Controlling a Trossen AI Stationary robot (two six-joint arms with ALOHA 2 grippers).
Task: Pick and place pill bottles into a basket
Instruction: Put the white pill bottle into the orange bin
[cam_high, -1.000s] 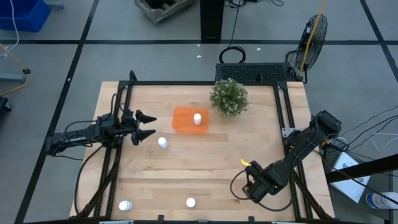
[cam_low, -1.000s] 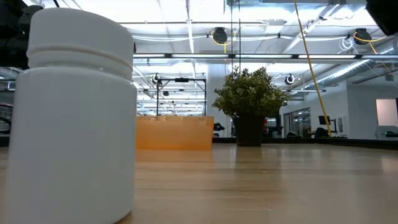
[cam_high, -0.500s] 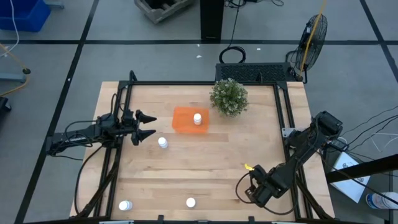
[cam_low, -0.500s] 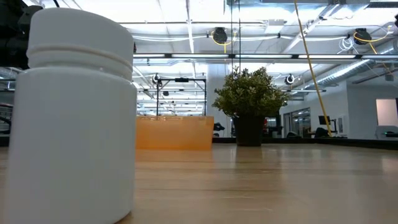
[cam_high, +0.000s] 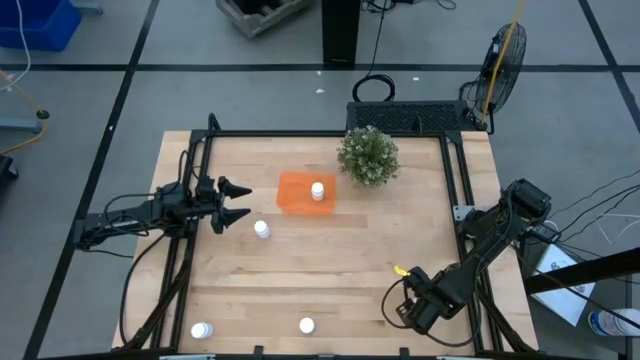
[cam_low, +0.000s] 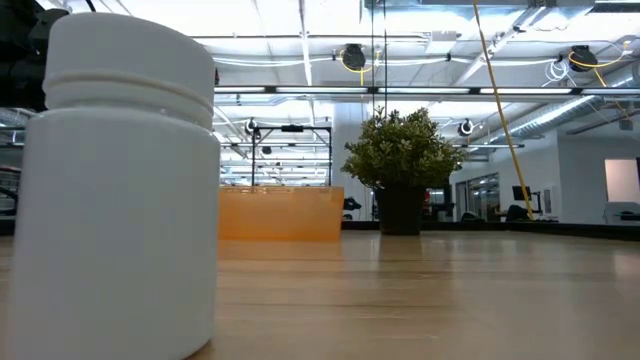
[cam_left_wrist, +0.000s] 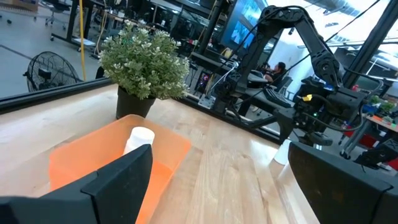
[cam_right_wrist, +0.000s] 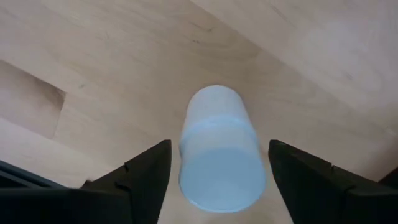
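Wooden table (cam_high: 330, 260): right claw (cam_right_wrist: 214, 171) straddles a pill bottle (cam_right_wrist: 221, 149), fingers apart; left claw (cam_high: 238, 203) gapes empty.

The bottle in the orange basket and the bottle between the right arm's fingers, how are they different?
The bottle in the basket sits inside the orange basket; the bottle at the right gripper stands on bare wood.
The basket bottle has no gripper near it; the other has the right gripper straddling it, a dark finger on each side, with gaps showing.
Both are small, white, capped and upright.
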